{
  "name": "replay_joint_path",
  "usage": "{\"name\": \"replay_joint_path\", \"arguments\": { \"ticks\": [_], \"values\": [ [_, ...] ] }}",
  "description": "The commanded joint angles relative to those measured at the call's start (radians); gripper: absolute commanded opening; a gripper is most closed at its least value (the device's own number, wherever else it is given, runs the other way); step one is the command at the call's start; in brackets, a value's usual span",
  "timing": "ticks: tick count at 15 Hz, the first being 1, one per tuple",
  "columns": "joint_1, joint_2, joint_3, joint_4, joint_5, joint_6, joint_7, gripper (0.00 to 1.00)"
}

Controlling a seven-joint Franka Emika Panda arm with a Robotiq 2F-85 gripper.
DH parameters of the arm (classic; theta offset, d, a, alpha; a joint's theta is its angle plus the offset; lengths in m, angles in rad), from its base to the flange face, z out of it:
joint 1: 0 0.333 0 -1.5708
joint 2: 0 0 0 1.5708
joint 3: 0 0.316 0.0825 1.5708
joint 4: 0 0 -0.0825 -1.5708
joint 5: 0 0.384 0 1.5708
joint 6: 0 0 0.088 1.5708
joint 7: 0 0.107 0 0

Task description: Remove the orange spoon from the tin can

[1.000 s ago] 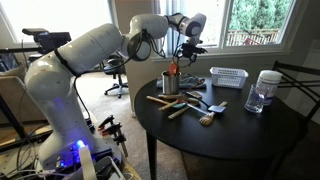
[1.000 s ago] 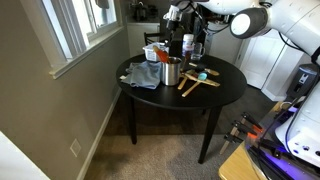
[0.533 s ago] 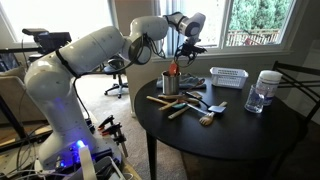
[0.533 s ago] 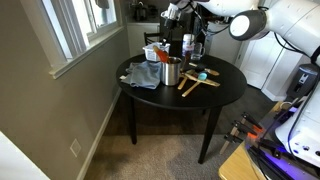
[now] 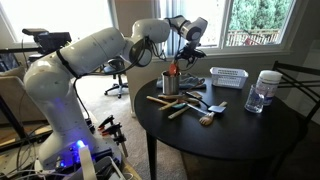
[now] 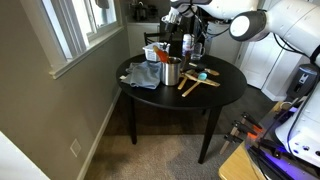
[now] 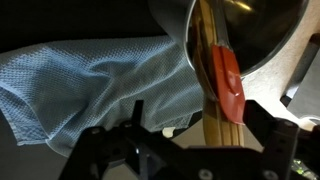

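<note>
The tin can (image 5: 169, 85) stands upright at the near-left part of the round black table (image 5: 240, 135); it also shows in an exterior view (image 6: 171, 71) and at the top right of the wrist view (image 7: 250, 30). The orange spoon (image 5: 173, 69) sticks up out of the can among pale wooden utensils (image 7: 207, 95); its orange-red end shows in the wrist view (image 7: 229, 85). My gripper (image 7: 195, 125) is open just above the can, and its fingers straddle the utensil tops without closing on them. It shows in both exterior views (image 5: 186, 47) (image 6: 165, 46).
A blue cloth (image 7: 90, 80) lies beside the can (image 6: 142, 75). Loose wooden utensils (image 5: 175, 105) and a brush (image 6: 201, 73) lie on the table. A white slatted basket (image 5: 228, 76) and a clear jar with a white lid (image 5: 264, 90) stand farther back.
The wrist has shifted slightly above the can. The can, spoon and other things have not moved.
</note>
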Motion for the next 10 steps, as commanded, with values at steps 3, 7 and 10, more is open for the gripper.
{"name": "replay_joint_path", "arguments": {
  "ticks": [3, 7, 10],
  "values": [
    [-0.004, 0.072, 0.034, 0.108, -0.026, -0.046, 0.013, 1.00],
    [-0.004, 0.073, 0.037, 0.109, -0.025, -0.047, 0.013, 1.00],
    [-0.011, 0.028, 0.040, 0.013, 0.014, -0.025, -0.050, 1.00]
  ]
}}
